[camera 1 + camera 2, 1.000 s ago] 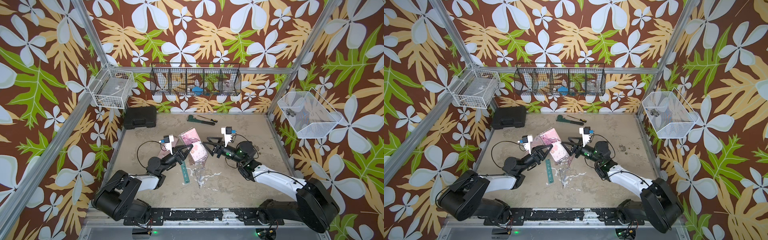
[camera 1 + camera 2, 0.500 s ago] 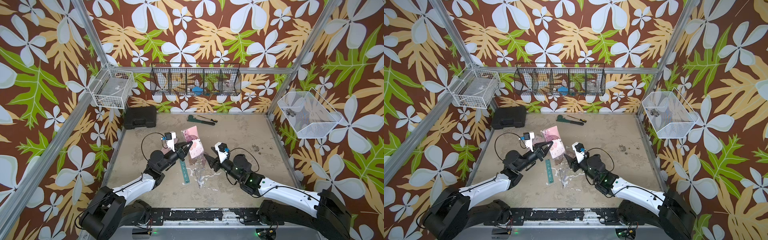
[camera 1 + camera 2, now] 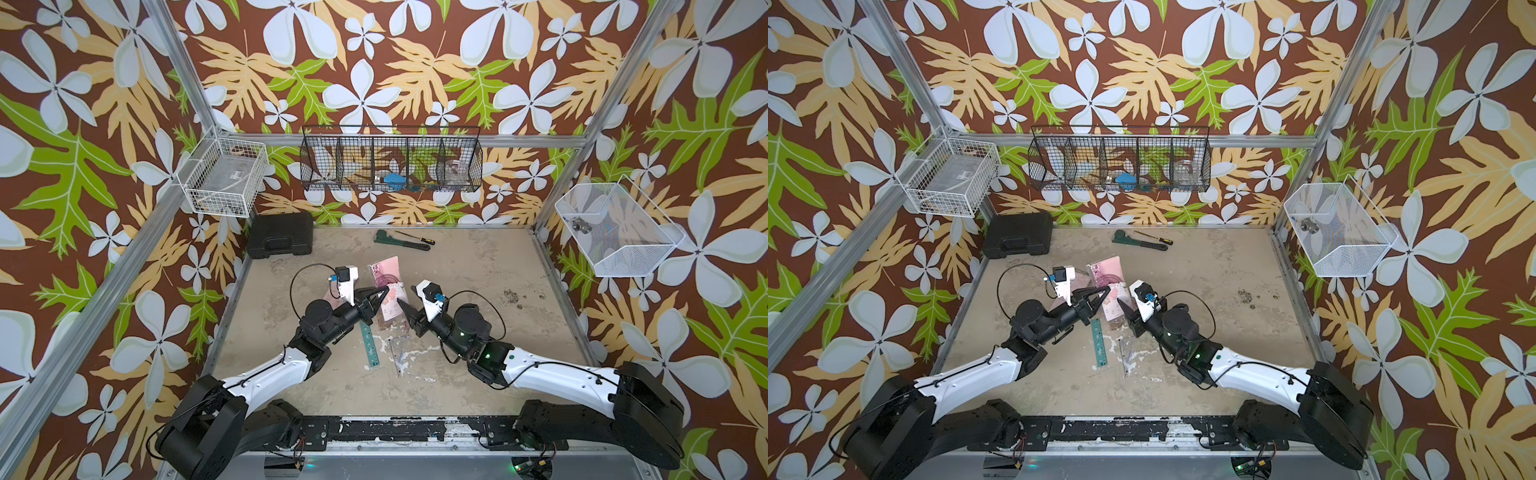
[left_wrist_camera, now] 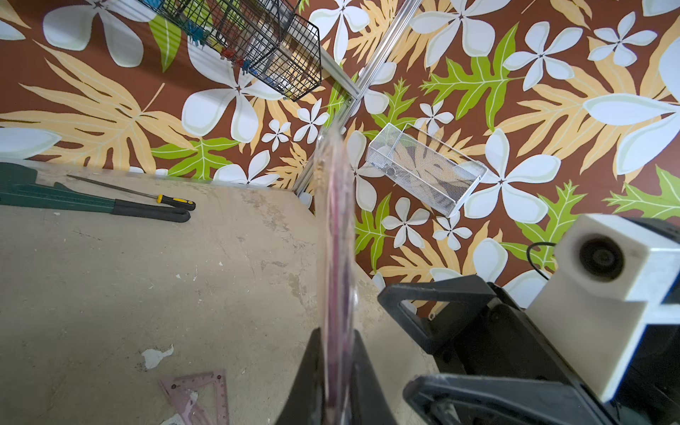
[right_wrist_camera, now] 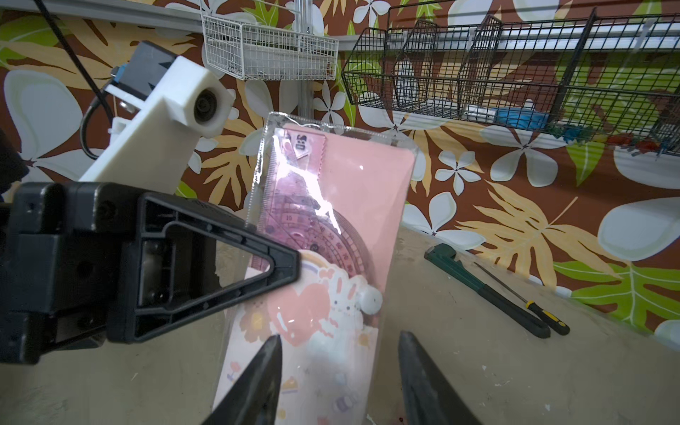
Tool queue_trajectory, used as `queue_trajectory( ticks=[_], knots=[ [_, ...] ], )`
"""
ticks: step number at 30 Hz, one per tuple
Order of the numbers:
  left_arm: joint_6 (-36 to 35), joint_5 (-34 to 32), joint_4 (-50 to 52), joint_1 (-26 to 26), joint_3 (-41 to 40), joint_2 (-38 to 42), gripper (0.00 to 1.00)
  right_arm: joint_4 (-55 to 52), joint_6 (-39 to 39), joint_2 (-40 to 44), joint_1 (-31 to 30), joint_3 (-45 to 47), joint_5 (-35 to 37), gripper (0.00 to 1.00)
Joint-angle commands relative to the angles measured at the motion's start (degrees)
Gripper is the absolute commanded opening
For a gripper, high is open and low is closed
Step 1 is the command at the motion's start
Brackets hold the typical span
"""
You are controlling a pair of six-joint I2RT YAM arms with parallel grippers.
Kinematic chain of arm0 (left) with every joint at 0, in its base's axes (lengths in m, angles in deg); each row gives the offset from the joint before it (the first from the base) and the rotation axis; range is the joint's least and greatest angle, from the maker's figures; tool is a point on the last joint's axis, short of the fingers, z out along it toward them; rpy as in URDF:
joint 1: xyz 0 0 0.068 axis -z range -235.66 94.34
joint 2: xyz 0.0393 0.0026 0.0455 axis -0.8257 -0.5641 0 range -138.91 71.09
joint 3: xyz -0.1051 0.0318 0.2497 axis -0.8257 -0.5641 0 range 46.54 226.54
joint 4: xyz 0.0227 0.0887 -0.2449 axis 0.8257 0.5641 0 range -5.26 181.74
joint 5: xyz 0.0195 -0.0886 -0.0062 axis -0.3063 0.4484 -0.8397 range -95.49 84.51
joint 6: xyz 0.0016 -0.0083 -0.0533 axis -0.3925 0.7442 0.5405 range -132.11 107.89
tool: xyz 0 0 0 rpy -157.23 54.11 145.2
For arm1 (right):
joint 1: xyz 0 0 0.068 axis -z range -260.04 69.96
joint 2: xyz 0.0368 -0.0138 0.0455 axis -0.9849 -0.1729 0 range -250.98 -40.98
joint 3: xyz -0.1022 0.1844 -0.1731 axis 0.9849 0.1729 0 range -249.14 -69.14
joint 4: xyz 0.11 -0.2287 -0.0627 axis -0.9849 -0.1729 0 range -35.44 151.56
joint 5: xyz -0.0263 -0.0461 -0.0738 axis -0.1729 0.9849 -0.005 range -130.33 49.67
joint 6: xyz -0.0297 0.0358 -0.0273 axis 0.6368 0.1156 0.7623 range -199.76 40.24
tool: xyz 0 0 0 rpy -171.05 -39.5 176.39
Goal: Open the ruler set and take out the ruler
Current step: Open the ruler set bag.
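The ruler set (image 5: pixel 349 206) is a clear pouch with a pink card, held upright above the table. A pink ruler (image 5: pixel 290 173) and a protractor show through it. My left gripper (image 4: pixel 336 331) is shut on the pouch's side edge, seen in both top views (image 3: pixel 384 292) (image 3: pixel 1106 289). My right gripper (image 5: pixel 338 336) is open, its jaws either side of the pouch's lower end, close in a top view (image 3: pixel 403 305). A green ruler (image 3: pixel 371 345) lies flat on the table below the left gripper.
A clear pink set square (image 3: pixel 397 353) lies beside the green ruler. At the back are a black case (image 3: pixel 280 235), a green wrench (image 3: pixel 390 241) and a screwdriver (image 3: pixel 415 237). Wire baskets hang on the back wall (image 3: pixel 390 166) and side walls (image 3: pixel 222 178) (image 3: pixel 615 232).
My right gripper has dropped from beside the pouch to its lower end, and its jaws have narrowed. The left gripper has kept hold and kept the pouch in about the same place.
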Motion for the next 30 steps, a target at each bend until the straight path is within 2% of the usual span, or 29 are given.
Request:
queue_trajectory(
  ticks=[1, 4, 9, 18, 24, 30],
  knots=[
    [-0.87, 0.94, -0.51, 0.15, 0.56, -0.18, 0.00, -0.27, 0.58, -1.97, 0.02, -1.97, 3.28, 0.48],
    [-1.10, 1.19, -0.38, 0.24, 0.56, -0.02, 0.00, -2.45, 0.56, -4.30, 0.02, -4.05, 6.70, 0.38],
    [-1.59, 1.35, -0.16, 0.24, 0.65, 0.16, 0.00, -5.78, 0.47, -7.34, 0.07, -6.65, 13.24, 0.28],
    [-1.89, 1.61, -0.17, 0.23, 0.73, 0.16, 0.00, -9.36, -0.35, -10.71, 0.11, -9.55, 16.34, 0.03],
    [-1.81, 2.03, 0.16, 0.24, 0.65, 0.42, 0.00, -10.41, -1.88, -10.81, 1.60, -10.41, 15.70, 0.00],
    [-1.78, 2.38, 0.36, 0.24, 0.72, -0.08, 0.00, -11.09, -3.99, -7.74, 4.32, -9.52, 7.88, 0.00]
  ],
)
